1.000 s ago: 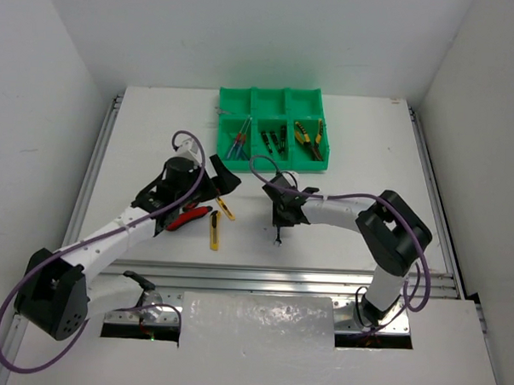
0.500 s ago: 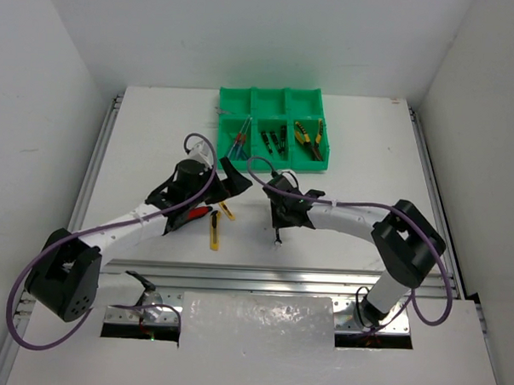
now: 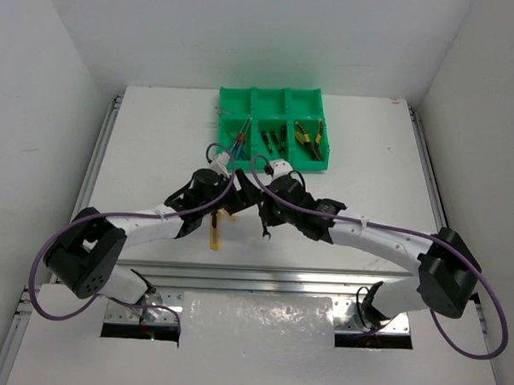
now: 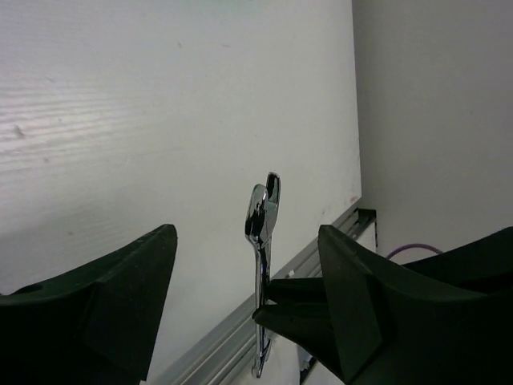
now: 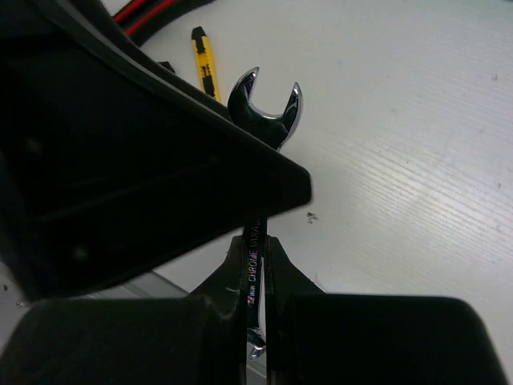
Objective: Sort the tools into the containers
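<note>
My right gripper [image 5: 255, 250] is clamped tight on the shaft of a silver wrench [image 5: 264, 103] and holds it roughly level over the middle of the table [image 3: 370, 146], open-ended head towards the back. My left gripper [image 4: 244, 241] stands wide around that same wrench, one finger on each side and neither touching it. I read this as a hand-over from right to left. From the left wrist the wrench shows its thin edge, so my left pads face its flat sides, which is the grip I want. I should bring the left fingers in on the bare shaft between the head and my right fingertips, centred so that both pads land together and do not push the tool sideways. Chrome is slick, so the left needs a firm hold before the right lets go, and the right should then draw back to the right and away without twisting. The risk is a grip too close to the head, where the wrench could pivot and drop. The green tray [image 3: 272, 166] sits well beyond both arms at the far side; its near row already holds screwdrivers, dark bits and pliers, and I cannot tell which compartment is meant for wrenches. A yellow box cutter [image 3: 214, 237] lies on the table below my left arm, not yet sorted.
</note>
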